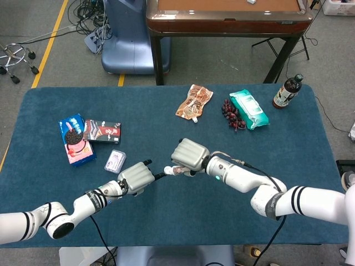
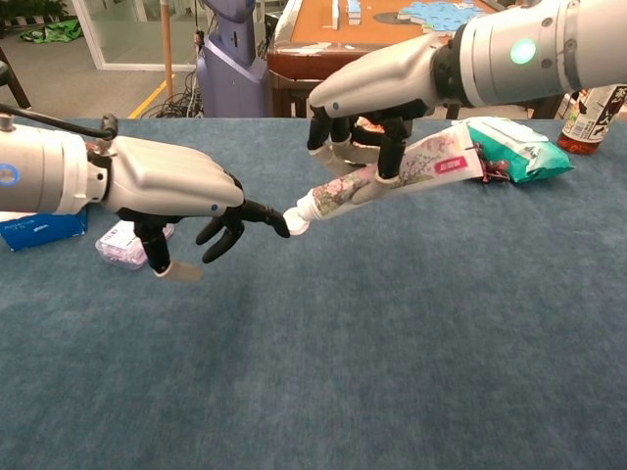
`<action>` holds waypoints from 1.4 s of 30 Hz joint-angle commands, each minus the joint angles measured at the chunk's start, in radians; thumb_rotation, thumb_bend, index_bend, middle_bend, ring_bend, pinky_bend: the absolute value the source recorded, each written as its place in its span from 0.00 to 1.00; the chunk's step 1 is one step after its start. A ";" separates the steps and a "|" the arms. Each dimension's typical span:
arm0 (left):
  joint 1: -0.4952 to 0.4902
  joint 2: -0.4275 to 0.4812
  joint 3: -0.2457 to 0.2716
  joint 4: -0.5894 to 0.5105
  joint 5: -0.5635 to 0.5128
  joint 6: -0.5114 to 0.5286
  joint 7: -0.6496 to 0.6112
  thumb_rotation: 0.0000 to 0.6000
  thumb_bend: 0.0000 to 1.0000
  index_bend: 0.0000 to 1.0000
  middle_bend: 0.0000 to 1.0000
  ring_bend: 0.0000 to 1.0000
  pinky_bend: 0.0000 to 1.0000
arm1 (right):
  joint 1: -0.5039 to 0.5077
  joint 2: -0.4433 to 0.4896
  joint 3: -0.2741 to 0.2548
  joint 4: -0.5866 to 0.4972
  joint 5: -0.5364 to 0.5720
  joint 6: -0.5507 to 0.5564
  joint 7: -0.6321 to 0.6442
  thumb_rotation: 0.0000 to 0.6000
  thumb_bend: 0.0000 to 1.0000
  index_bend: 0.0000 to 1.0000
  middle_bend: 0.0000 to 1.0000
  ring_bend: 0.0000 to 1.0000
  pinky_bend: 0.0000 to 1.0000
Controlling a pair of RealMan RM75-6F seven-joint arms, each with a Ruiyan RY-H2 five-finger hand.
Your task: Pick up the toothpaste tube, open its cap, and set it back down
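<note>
My right hand [image 2: 377, 103] grips the toothpaste tube [image 2: 392, 174] from above and holds it well over the blue table, nearly level, with its white cap [image 2: 297, 212] pointing left. My left hand [image 2: 176, 191] floats just left of it, holding nothing, fingers apart. One outstretched fingertip [image 2: 278, 221] touches the cap from below left. In the head view the right hand [image 1: 189, 154] covers most of the tube, and only the cap [image 1: 169, 170] pokes out toward the left hand [image 1: 137, 177]. The cap looks open.
A cookie pack [image 1: 72, 134], a dark box [image 1: 103, 131] and a small lilac packet [image 1: 115, 161] lie at the left. An orange pouch [image 1: 194, 101], dark berries [image 1: 231, 115], green wipes [image 1: 249, 109] and a bottle [image 1: 287, 91] sit at the back right.
</note>
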State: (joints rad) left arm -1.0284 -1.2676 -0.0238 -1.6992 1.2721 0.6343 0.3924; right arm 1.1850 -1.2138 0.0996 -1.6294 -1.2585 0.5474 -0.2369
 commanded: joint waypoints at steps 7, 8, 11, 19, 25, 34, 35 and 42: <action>-0.001 -0.005 0.000 0.006 0.003 0.008 -0.011 1.00 0.31 0.05 0.52 0.48 0.11 | -0.012 -0.012 0.015 0.000 -0.031 0.015 0.054 1.00 1.00 0.92 0.80 0.74 0.32; 0.000 -0.005 0.000 0.006 0.004 0.009 -0.012 1.00 0.31 0.05 0.52 0.48 0.11 | -0.015 -0.015 0.018 0.001 -0.036 0.020 0.062 1.00 1.00 0.92 0.80 0.74 0.32; 0.001 -0.006 -0.001 0.004 0.006 0.014 -0.018 1.00 0.31 0.05 0.52 0.48 0.11 | -0.022 -0.023 0.021 0.002 -0.053 0.030 0.089 1.00 1.00 0.92 0.80 0.74 0.32; 0.015 0.024 0.014 -0.022 0.014 0.030 -0.015 1.00 0.31 0.05 0.52 0.48 0.11 | -0.061 -0.027 0.016 0.027 -0.088 0.079 0.130 1.00 1.00 0.92 0.80 0.74 0.32; 0.043 0.093 0.043 -0.075 0.032 0.055 -0.001 1.00 0.31 0.05 0.52 0.48 0.11 | -0.113 -0.039 -0.001 0.063 -0.100 0.129 0.167 1.00 1.00 0.92 0.80 0.74 0.32; 0.085 0.200 0.078 -0.160 0.054 0.092 0.031 1.00 0.31 0.05 0.52 0.47 0.11 | -0.151 -0.083 -0.034 0.143 -0.106 0.113 0.223 1.00 1.00 0.92 0.80 0.74 0.32; 0.089 0.208 0.079 -0.167 0.055 0.095 0.033 1.00 0.31 0.05 0.52 0.47 0.11 | -0.148 -0.084 -0.035 0.148 -0.100 0.098 0.223 1.00 1.00 0.92 0.80 0.74 0.32; 0.111 0.252 0.075 -0.205 0.052 0.115 0.030 1.00 0.31 0.05 0.52 0.47 0.11 | -0.094 -0.082 -0.019 0.167 -0.020 -0.020 0.176 1.00 1.00 0.92 0.80 0.73 0.32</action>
State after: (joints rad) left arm -0.9189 -1.0175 0.0522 -1.9015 1.3254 0.7481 0.4234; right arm 1.0728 -1.2956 0.0744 -1.4687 -1.3024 0.5535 -0.0422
